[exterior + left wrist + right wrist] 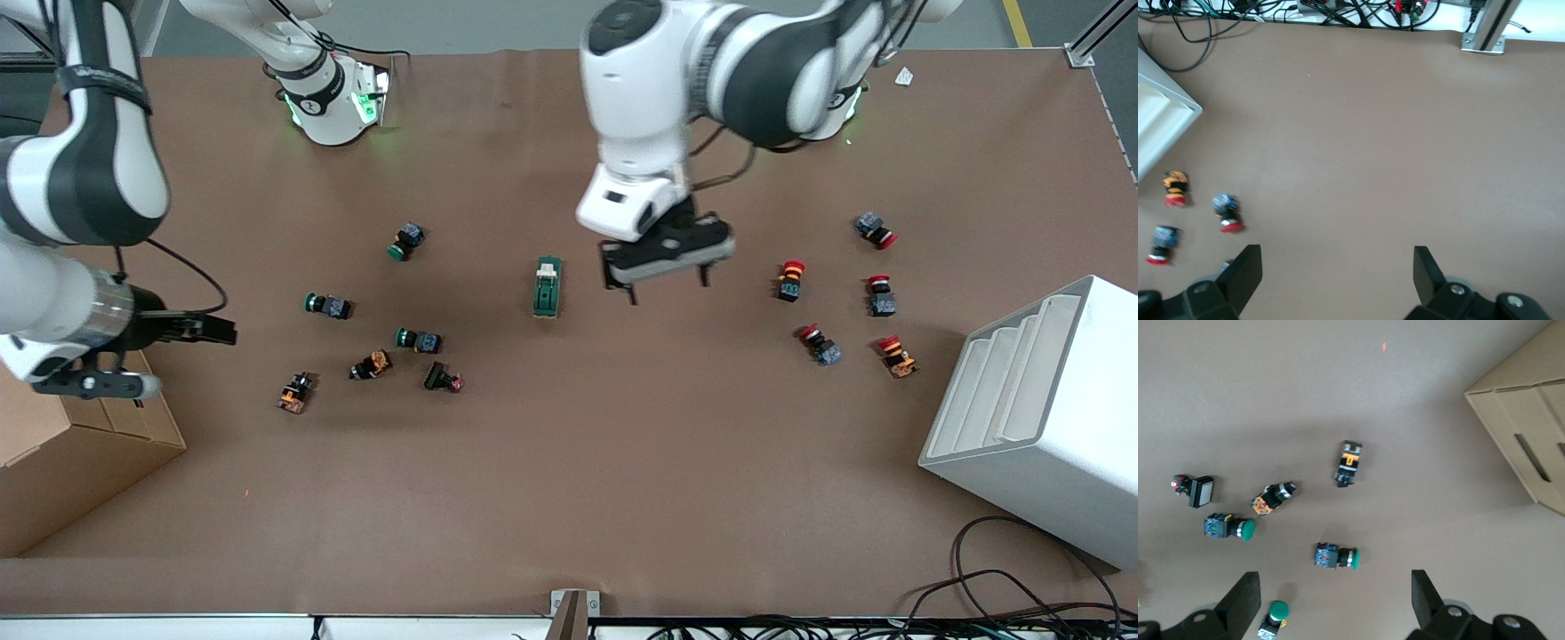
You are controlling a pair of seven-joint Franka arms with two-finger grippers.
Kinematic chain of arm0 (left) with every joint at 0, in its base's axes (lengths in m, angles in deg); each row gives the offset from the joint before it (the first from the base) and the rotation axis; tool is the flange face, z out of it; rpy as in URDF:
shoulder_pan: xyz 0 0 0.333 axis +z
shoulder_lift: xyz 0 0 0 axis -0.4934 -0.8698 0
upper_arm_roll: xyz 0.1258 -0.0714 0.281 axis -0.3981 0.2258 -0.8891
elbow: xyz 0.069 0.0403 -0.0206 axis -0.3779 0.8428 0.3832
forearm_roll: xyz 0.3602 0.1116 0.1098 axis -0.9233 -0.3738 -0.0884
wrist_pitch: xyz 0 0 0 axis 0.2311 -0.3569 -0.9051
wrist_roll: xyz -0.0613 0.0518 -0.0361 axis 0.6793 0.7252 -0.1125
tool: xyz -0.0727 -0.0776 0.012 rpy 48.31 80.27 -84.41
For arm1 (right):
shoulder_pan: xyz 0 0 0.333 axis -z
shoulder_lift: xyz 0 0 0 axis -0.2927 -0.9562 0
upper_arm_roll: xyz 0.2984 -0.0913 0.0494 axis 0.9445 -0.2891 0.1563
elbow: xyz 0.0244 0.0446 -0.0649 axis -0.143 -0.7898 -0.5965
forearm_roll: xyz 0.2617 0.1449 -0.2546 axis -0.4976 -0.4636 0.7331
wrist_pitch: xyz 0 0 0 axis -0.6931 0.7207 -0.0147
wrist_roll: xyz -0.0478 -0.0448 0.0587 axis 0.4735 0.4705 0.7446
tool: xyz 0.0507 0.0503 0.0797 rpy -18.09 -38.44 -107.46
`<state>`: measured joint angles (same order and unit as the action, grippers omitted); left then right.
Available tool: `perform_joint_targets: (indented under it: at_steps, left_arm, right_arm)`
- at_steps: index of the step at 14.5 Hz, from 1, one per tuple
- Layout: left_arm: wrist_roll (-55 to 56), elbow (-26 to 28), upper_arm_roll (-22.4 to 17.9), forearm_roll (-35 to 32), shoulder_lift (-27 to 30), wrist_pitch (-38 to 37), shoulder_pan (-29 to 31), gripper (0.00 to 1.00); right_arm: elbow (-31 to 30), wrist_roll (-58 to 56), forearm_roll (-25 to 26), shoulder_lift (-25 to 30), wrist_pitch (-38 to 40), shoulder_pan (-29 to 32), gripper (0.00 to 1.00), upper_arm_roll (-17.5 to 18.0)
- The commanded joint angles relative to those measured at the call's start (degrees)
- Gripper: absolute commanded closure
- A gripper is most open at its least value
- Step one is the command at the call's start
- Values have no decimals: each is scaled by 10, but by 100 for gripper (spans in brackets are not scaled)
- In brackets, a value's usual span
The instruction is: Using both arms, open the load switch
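The load switch (548,287) is a dark green oblong block with a white tab at the end toward the robots' bases, lying flat near the table's middle. My left gripper (658,277) hangs open over bare table beside it, on the left arm's side, and holds nothing. The left wrist view shows its open fingers (1246,268) over bare brown surface; the switch is out of that view. My right gripper (191,329) waits open, high over the right arm's end of the table. Its fingers (1245,595) frame a green push button (1337,557).
Several green and orange push buttons (327,306) lie toward the right arm's end. Several red ones (790,279) lie toward the left arm's end. A cardboard box (80,453) and a white stepped rack (1040,418) flank the table. Cables (1005,578) trail by the rack.
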<state>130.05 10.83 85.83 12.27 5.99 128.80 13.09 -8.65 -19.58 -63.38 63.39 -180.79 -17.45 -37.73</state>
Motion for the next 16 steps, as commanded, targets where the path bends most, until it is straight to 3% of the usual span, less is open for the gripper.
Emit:
perform_joint_targets:
  at_steps: [1, 5, 7, 10, 16]
  left_arm:
    - [-86, -14, 6, 37, 12, -12, 50, 0]
    - [-209, -14, -12, 119, 56, -12, 114, 0]
    - [-310, -8, -87, 176, 94, -13, 109, 0]
    - [-433, -5, -155, 239, 131, -56, 109, 0]
    - [-509, 4, -232, 301, 172, -131, 107, 0]
  right_arm:
    - [25, -8, 2, 11, 35, 11, 0, 14]
    - [52, -9, 2, 6, 46, 9, 0, 14]
    - [52, -2, 1, 6, 48, 6, 0, 15]
    - [49, -6, 3, 7, 58, 5, 0, 15]
    - [29, -7, 9, 46, 75, 5, 0, 15]
